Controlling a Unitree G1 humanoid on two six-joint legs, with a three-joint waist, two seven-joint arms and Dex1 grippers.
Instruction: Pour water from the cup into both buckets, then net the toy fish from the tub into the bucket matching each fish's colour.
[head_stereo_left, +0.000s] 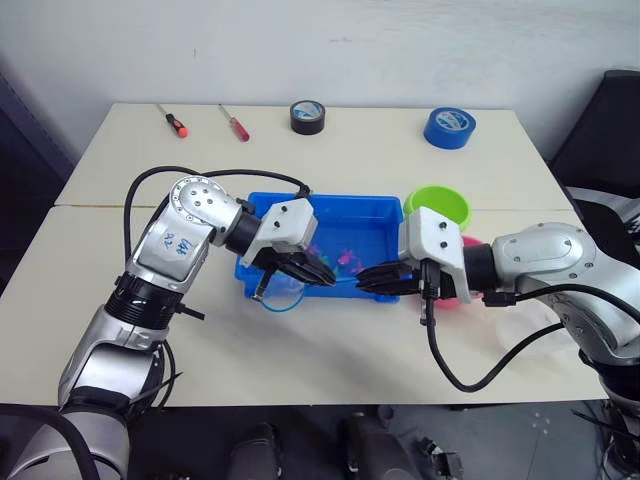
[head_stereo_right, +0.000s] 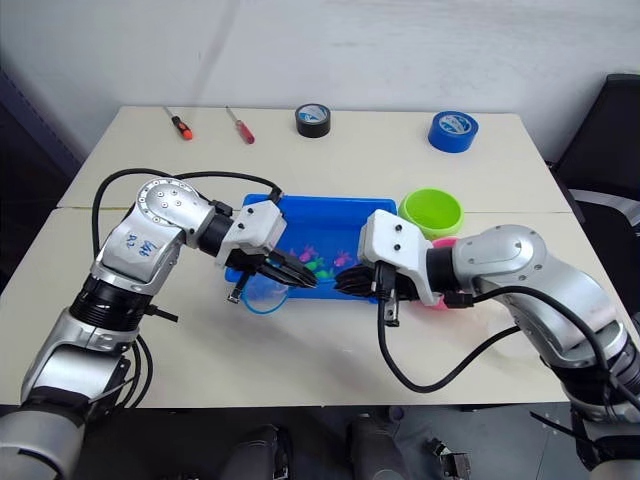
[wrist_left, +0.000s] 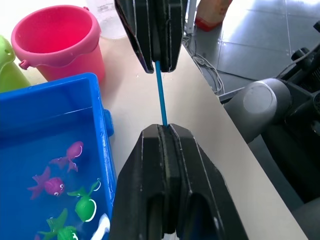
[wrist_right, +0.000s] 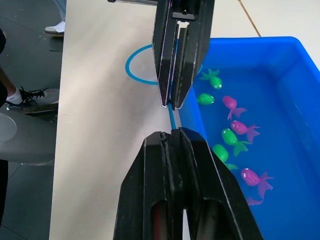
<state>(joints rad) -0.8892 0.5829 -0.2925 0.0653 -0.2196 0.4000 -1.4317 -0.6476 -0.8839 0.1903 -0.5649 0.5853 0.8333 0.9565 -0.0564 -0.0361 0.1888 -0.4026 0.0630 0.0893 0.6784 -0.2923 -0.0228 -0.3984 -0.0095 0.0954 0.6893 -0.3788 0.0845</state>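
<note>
1. At the tub's (head_stereo_left: 350, 203) near edge, found the net (wrist_right: 142, 65): thin blue hoop held above the desk (head_stereo_left: 330, 360), with a slim blue rod running from it along the tub's rim.
2. Saw that rod pinched twice. Left gripper (head_stereo_left: 305, 268) had its fingers closed on it nearer the hoop. Right gripper (head_stereo_left: 378, 278) had its fingers closed on the free end, tip to tip with the left.
3. Judged this a hand-off or re-grip of the net, kept raised beside the tub so the hoop could dip straight in; no fish netted yet.
4. Counted several toy fish in the tub, magenta-pink (wrist_right: 232, 102) and bright green (wrist_right: 206, 98): small, glossy, fin-tailed, loosely bunched together.
5. Noted the tub as shallow, rectangular, smooth plastic with a rolled rim.
6. Placed the buckets just beyond the tub's right end, within the right arm's reach: lime green bucket (head_stereo_left: 437, 205) farther back, pink bucket (wrist_left: 60, 40) nearer, flared and matte.
7. Made out the clear cup (wrist_left: 107, 22) to the right of the pink bucket.
8. Left untouched at the desk's far edge: two red-handled screwdrivers (head_stereo_left: 173, 121), a black tape roll (head_stereo_left: 307, 116), a blue tape roll (head_stereo_left: 449, 127).
</note>
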